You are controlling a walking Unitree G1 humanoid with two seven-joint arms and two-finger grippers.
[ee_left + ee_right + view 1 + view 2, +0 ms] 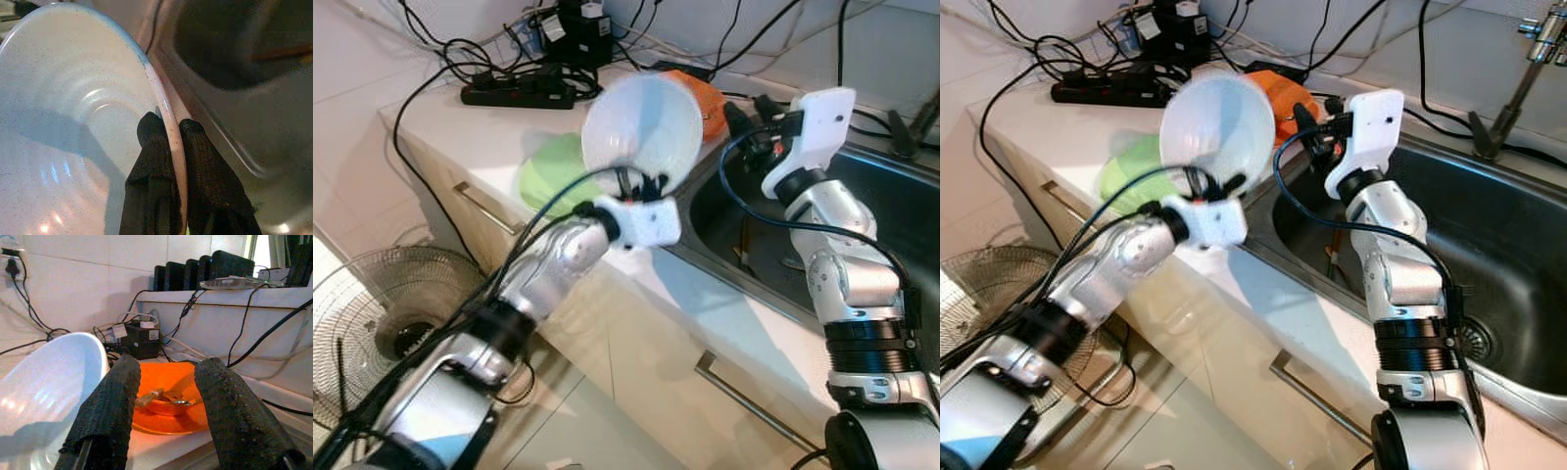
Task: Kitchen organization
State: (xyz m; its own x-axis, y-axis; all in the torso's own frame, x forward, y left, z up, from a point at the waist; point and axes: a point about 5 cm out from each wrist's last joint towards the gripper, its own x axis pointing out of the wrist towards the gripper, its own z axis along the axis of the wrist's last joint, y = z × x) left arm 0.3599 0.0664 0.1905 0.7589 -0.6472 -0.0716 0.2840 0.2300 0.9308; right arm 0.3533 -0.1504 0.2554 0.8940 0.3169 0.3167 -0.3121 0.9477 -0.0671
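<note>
The left gripper's (168,142) fingers pinch the rim of the white bowl (641,127), held tilted above the bench (489,137) beside the sink (1489,235). The right gripper's (166,401) fingers stand apart before the orange dish (168,401). Keeping the bowl level should prevent slipping. No writing is readable.

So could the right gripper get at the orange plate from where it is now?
Probably yes. The right gripper is open and aimed at the orange plate, with nothing between them; the white bowl, held by the left gripper, sits off to one side.
</note>
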